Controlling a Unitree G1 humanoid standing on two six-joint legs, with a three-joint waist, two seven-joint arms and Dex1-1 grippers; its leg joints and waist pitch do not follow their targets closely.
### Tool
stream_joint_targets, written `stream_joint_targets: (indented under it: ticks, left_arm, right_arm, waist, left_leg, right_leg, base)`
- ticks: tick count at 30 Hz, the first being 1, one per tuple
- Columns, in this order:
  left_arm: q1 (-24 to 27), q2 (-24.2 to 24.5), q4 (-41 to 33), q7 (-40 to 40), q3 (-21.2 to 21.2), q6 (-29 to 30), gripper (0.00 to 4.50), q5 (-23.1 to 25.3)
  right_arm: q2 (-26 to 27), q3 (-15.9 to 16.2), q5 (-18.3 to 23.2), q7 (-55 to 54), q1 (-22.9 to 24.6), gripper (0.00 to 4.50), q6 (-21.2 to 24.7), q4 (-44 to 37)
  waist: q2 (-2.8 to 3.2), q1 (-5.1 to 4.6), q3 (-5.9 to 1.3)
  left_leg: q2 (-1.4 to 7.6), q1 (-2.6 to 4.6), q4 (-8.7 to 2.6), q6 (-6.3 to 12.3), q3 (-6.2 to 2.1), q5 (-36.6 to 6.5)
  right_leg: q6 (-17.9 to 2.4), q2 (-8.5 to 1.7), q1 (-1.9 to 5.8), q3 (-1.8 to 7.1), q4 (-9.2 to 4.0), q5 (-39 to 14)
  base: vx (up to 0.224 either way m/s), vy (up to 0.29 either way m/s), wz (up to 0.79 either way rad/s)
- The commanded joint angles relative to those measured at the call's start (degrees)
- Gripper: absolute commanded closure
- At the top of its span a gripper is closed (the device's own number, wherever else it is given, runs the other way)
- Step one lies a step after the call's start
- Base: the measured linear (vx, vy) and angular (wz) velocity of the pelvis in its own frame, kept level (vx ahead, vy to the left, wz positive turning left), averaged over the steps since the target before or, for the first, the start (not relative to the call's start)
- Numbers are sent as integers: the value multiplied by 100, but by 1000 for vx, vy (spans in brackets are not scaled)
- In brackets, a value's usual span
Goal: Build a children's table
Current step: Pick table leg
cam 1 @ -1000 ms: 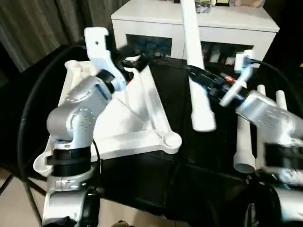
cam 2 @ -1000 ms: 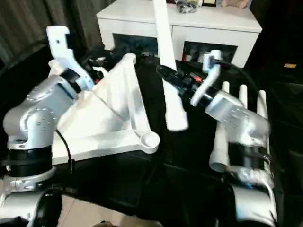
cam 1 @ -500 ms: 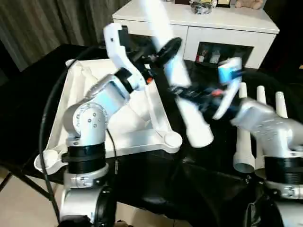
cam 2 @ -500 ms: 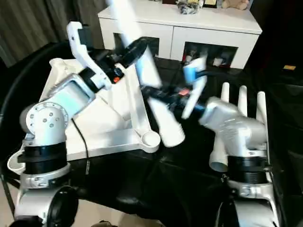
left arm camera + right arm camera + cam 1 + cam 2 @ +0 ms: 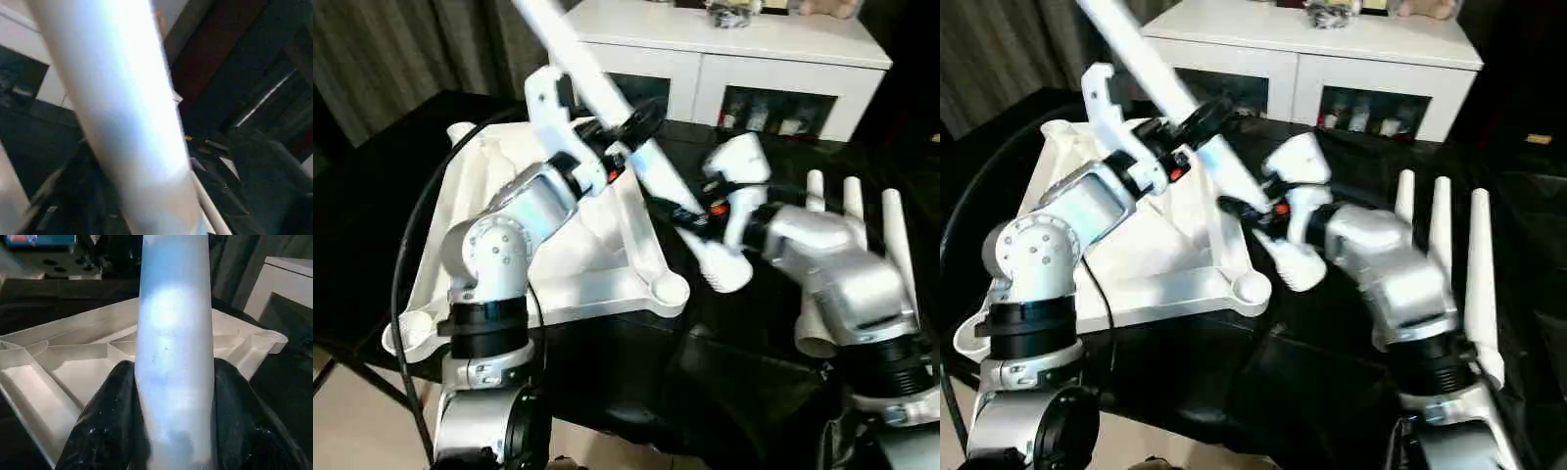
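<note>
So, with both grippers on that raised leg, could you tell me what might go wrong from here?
The leg is held tilted, its long narrow end rising far past the left gripper; it could lever and twist in the grip. The right gripper holds near the wide end, close above the tabletop, so a swing could knock the corner socket. Three spare legs lie near the right arm and could get nudged.

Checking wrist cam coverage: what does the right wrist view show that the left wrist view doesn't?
Only the right wrist view shows the upturned table top with its ribs, and the right claw's fingers gripping either side of the table leg. Both wrist views show dark areas behind the leg. Both share the leg filling the frame.
</note>
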Motion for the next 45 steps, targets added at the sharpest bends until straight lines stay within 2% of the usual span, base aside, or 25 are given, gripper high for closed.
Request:
stream_joint_targets:
  ticks: [1, 2, 3, 4, 9, 11, 20, 21, 26, 28, 29, 30, 31, 33, 35, 39, 41, 43, 45]
  left_arm:
    - [0, -55, -90, 91, -98, 76, 88, -93]
    - [4, -78, -78, 158, -80, 69, 109, -91]
    - [11, -92, -77, 204, -64, 69, 109, -92]
    - [13, -112, -77, 217, -34, 85, 109, -130]
    - [6, -156, -55, 318, 55, 81, 155, -134]
    - [7, -162, -52, 331, 71, 78, 159, -165]
    - [-22, -194, -66, 479, 166, 0, 241, -211]
    - [-17, -186, -86, 457, 155, 10, 243, -221]
    - [23, 21, -211, 126, -100, 123, 266, -253]
    - [33, 284, -279, -280, -379, 213, 272, -224]
    - [16, 394, -285, -456, -476, 233, 274, -231]
    - [2, 455, -280, -556, -526, 239, 274, -238]
    - [-29, 572, -280, -756, -610, 253, 275, -263]
    - [-87, 758, -272, -1132, -764, 237, 275, -296]
    - [-188, 1107, -315, -1856, -1022, 222, 275, -379]
    - [-279, 1259, -264, -2119, -1099, 180, 275, -390]
    - [-350, 1316, -207, -2264, -1110, 158, 275, -419]
    - [-419, 1337, -171, -2409, -1089, 164, 275, -504]
    - [-483, 1323, -144, -2507, -1036, 185, 275, -620]
  right_arm:
    - [92, 129, -142, -129, 25, 274, -136, -193]
    - [134, 129, -186, -190, 30, 274, -197, -179]
    - [167, 130, -219, -235, 37, 274, -238, -176]
    - [191, 139, -259, -279, 36, 274, -282, -175]
    - [257, 117, -350, -407, -9, 274, -328, -116]
    - [278, 114, -371, -453, -31, 274, -337, -84]
    - [390, 64, -502, -658, -110, 274, -445, 62]
    - [444, -1, -431, -663, -119, 218, -415, 77]
    - [614, -409, 152, -522, -160, 186, -124, 47]
    - [508, -660, 616, -149, -176, 163, 187, 40]
    - [406, -729, 730, 21, -183, 154, 264, 70]
    - [344, -764, 782, 115, -189, 154, 299, 95]
    - [238, -838, 928, 277, -201, 128, 470, 156]
    - [85, -963, 1177, 514, -235, 120, 794, 264]
    - [-237, -1107, 1632, 1033, -249, 116, 1328, 340]
    - [-440, -1108, 1858, 1311, -242, 116, 1640, 338]
    - [-588, -1025, 1919, 1488, -215, 116, 1745, 320]
    - [-716, -903, 1903, 1631, -177, 116, 1809, 283]
    - [-796, -807, 1880, 1696, -147, 116, 1858, 250]
  waist:
    - [-87, -13, -419]
    - [-84, -11, -422]
    - [-65, -8, -420]
    - [-82, -15, -416]
    - [-85, -13, -421]
    - [-83, -20, -416]
    - [-78, -20, -411]
    - [-77, -20, -415]
    - [-72, -23, -418]
    - [-76, -22, -418]
    - [-70, -13, -422]
    - [-90, -15, -418]
    - [-83, -2, -414]
    - [-122, -6, -416]
    - [-97, 11, -421]
    - [-102, 20, -425]
    - [-79, 23, -432]
    - [-103, 20, -429]
    - [-89, 28, -436]
  left_leg:
    - [219, 115, -403, 51, -98, -735]
    - [219, 116, -400, 47, -97, -729]
    - [223, 125, -400, 35, -97, -755]
    - [224, 125, -403, 37, -91, -782]
    - [217, 113, -410, 19, -101, -748]
    - [213, 112, -407, 25, -97, -742]
    - [214, 120, -412, 6, -98, -805]
    - [212, 121, -411, -1, -96, -795]
    - [216, 121, -414, 34, -100, -783]
    - [216, 130, -422, 50, -99, -785]
    - [222, 134, -420, 61, -101, -782]
    - [221, 137, -422, 73, -97, -770]
    - [224, 134, -418, 61, -90, -737]
    - [206, 124, -415, 79, -84, -657]
    - [213, 126, -408, 87, -83, -603]
    - [213, 128, -396, 88, -75, -517]
    - [215, 125, -386, 82, -77, -474]
    - [209, 122, -386, 77, -71, -483]
    - [208, 121, -376, 72, -71, -459]
  right_leg:
    - [-1100, -404, 298, 252, -475, -543]
    - [-1100, -409, 299, 253, -470, -533]
    - [-1114, -409, 288, 257, -474, -527]
    - [-1116, -404, 283, 260, -480, -537]
    - [-1075, -400, 304, 258, -464, -434]
    - [-1081, -404, 300, 260, -467, -421]
    - [-1043, -402, 295, 264, -477, -534]
    - [-1055, -407, 294, 265, -472, -519]
    - [-1053, -403, 293, 264, -464, -456]
    - [-1044, -398, 293, 260, -459, -443]
    - [-1033, -403, 294, 262, -450, -459]
    - [-1029, -394, 292, 260, -459, -466]
    - [-1039, -399, 291, 262, -452, -449]
    - [-1074, -400, 307, 260, -455, -431]
    - [-1096, -409, 307, 261, -442, -449]
    - [-1185, -412, 313, 255, -429, -330]
    - [-1216, -417, 320, 254, -416, -263]
    - [-1244, -415, 327, 252, -421, -265]
    - [-1279, -418, 328, 252, -413, -254]
  base:
    - [0, 0, 0]
    - [0, 0, 0]
    - [0, 0, 0]
    - [0, 0, 0]
    - [0, 0, 0]
    - [0, 0, 0]
    - [0, 0, 0]
    - [0, 0, 0]
    - [0, 0, 0]
    - [0, 0, 0]
    - [0, 0, 0]
    - [0, 0, 0]
    - [0, 0, 0]
    - [0, 0, 0]
    - [0, 0, 0]
    - [0, 0, 0]
    - [0, 0, 0]
    - [0, 0, 0]
    - [0, 0, 0]
